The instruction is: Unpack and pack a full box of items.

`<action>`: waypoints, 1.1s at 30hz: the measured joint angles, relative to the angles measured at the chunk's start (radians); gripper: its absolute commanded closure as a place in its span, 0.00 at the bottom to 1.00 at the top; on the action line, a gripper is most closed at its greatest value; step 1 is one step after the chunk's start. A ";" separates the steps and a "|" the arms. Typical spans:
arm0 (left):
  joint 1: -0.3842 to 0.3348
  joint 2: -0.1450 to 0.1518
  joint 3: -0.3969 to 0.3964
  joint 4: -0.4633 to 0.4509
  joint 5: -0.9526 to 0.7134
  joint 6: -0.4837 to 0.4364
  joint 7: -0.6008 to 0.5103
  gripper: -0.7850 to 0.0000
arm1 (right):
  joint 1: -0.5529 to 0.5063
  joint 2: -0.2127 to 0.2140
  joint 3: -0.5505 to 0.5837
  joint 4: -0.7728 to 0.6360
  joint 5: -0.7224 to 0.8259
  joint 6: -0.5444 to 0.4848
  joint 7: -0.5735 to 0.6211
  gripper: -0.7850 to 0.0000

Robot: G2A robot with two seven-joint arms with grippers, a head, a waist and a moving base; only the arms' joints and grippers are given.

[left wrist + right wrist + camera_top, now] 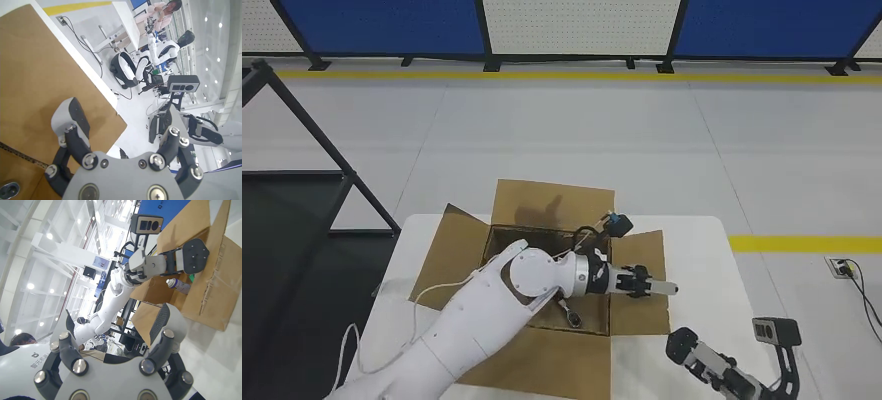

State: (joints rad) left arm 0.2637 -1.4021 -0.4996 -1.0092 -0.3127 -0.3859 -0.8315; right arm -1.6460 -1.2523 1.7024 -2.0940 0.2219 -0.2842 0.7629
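An open cardboard box (542, 215) stands on the white table (697, 250), all its flaps folded outward. My left gripper (654, 287) hovers over the box's right flap (37, 75); its jaws stand open with nothing between them (122, 111). The right wrist view shows this left gripper (192, 258) side-on above the box rim, and a white-capped spray can (177, 285) lying inside the box beside something green (191, 277). My right gripper (680, 346) hangs near the table's front right corner, apart from the box. It is open and empty (117, 321).
A small metallic item (570, 318) lies inside the box near its front wall. The white left arm (532, 285) stretches across the box opening. A dark rack (302, 190) stands left of the table. Bare tabletop (712, 300) lies right of the box.
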 measured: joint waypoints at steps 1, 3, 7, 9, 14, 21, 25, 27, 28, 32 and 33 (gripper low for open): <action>-0.003 -0.005 0.001 0.012 -0.003 -0.005 -0.003 0.00 | 0.011 0.001 -0.008 0.007 -0.011 0.014 -0.006 0.00; -0.009 -0.016 -0.001 0.037 -0.008 -0.017 -0.011 0.00 | 0.037 0.002 -0.029 0.022 -0.032 0.042 -0.019 0.00; -0.014 -0.027 -0.014 0.069 -0.014 -0.039 -0.023 0.00 | 0.080 0.005 -0.053 0.054 -0.071 0.094 -0.041 0.00; -0.014 -0.029 -0.026 0.077 -0.020 -0.048 -0.029 0.00 | 0.095 0.006 -0.056 0.069 -0.107 0.145 -0.075 0.00; -0.012 -0.024 -0.063 0.067 -0.009 -0.064 -0.044 0.00 | 0.104 0.010 -0.069 0.065 -0.165 0.244 -0.113 0.00; 0.019 0.026 -0.183 -0.039 0.062 -0.086 -0.031 0.00 | 0.098 0.015 -0.063 0.057 -0.155 0.246 -0.123 0.00; 0.086 0.080 -0.307 -0.160 0.130 -0.082 -0.012 0.00 | 0.124 0.018 -0.079 0.067 -0.163 0.253 -0.113 0.00; 0.143 0.113 -0.390 -0.247 0.189 -0.064 0.002 0.00 | 0.145 0.019 -0.089 0.078 -0.167 0.264 -0.107 0.00; 0.172 0.127 -0.427 -0.289 0.220 -0.051 0.010 0.00 | 0.155 0.020 -0.092 0.084 -0.170 0.272 -0.107 0.00; 0.316 0.179 -0.584 -0.480 0.323 0.012 0.034 0.00 | 0.193 0.022 -0.110 0.094 -0.192 0.321 -0.117 0.00; 0.361 0.192 -0.630 -0.535 0.350 0.027 0.040 0.00 | 0.202 0.023 -0.114 0.096 -0.198 0.335 -0.122 0.00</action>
State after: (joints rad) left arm 0.6247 -1.2105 -1.1293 -1.5444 0.0375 -0.3593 -0.7913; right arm -1.4438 -1.2295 1.5882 -1.9983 0.0236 0.0506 0.6407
